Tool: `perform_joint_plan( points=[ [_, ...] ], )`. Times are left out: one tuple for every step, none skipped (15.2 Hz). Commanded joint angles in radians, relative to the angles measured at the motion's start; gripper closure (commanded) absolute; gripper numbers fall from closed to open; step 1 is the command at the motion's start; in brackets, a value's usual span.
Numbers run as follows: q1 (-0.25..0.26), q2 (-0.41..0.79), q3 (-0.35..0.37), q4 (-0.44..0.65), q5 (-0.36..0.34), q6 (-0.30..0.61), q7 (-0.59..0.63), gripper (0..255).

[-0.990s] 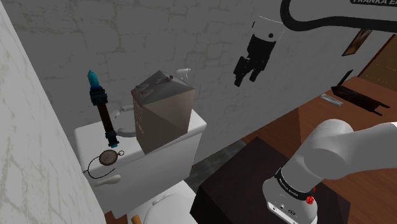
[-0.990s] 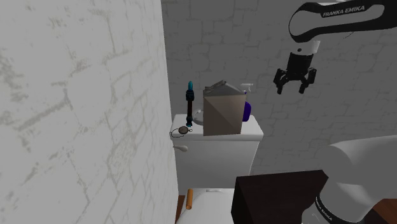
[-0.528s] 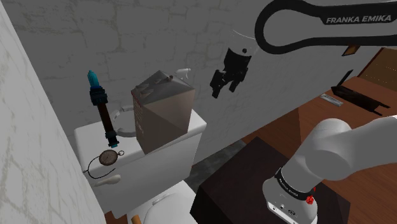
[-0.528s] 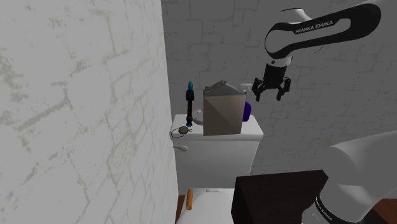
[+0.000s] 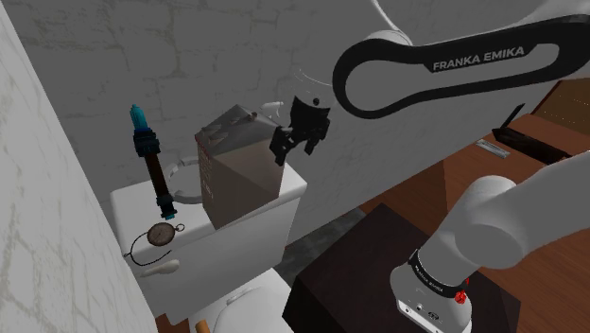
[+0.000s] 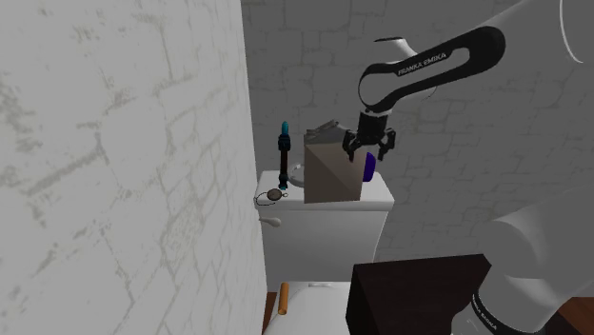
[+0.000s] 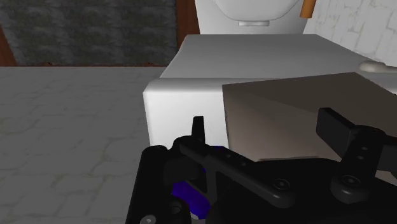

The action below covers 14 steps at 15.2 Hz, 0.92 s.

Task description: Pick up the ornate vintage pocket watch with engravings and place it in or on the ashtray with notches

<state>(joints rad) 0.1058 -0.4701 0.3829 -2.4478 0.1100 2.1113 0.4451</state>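
Stone-look walls close in a small bathroom, and everything sits on the white toilet tank lid (image 5: 128, 206). The gripper (image 5: 294, 145) hangs released and empty, fingers apart, just over the near top corner of the brown box (image 5: 241, 175). The pocket watch (image 5: 163, 233) lies flat on the lid, well apart from the hand, lower than it and on the far side of the box, by the foot of a dark tool (image 5: 151, 166) w/ a teal tip. To do this approach well, I'd say the hand should carry over or round the box w/ clearance and not clip its peaked top. Then it should come straight down over the watch w/ jaws wide, straddling the round case rather than the thin chain loop. The tool stands v. close, so the fingers prob. want turning so neither bumps it. Hard to read: what is prob. the ashtray (image 5: 187, 194) shows as a pale curved rim btw tool and box. The box hides most of it, and I can't make out any notches. A purple obj (image 6: 368, 167) just below the hand is half covered by it; can't tell what it is. Watch engravings too small to make out.
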Motion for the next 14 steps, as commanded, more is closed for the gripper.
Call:
perform_joint_plan(
  points=[
    [-0.003, 0.064, 0.042, 0.020, -0.013, 0.055, 0.044, 0],
    [-0.005, 0.097, 0.063, 0.033, -0.024, 0.078, 0.068, 0],
    [-0.007, 0.130, 0.085, 0.048, -0.037, 0.100, 0.094, 0],
    [-0.011, 0.164, 0.106, 0.064, -0.054, 0.121, 0.121, 0],
    [-0.014, 0.199, 0.127, 0.081, -0.073, 0.141, 0.150, 0],
    [-0.018, 0.235, 0.148, 0.099, -0.096, 0.159, 0.180, 0],
    [-0.022, 0.272, 0.168, 0.119, -0.122, 0.176, 0.213, 0],
    [-0.025, 0.311, 0.188, 0.140, -0.152, 0.192, 0.247, 0],
    [-0.027, 0.351, 0.206, 0.163, -0.186, 0.205, 0.283, 0],
    [-0.028, 0.392, 0.222, 0.187, -0.223, 0.216, 0.321, 0],
    [-0.026, 0.434, 0.236, 0.213, -0.264, 0.226, 0.360, 0],
    [-0.023, 0.477, 0.248, 0.240, -0.307, 0.232, 0.400, 0],
    [-0.018, 0.521, 0.258, 0.269, -0.351, 0.236, 0.440, 0],
    [-0.010, 0.565, 0.266, 0.299, -0.397, 0.238, 0.480, 0]
  ],
)
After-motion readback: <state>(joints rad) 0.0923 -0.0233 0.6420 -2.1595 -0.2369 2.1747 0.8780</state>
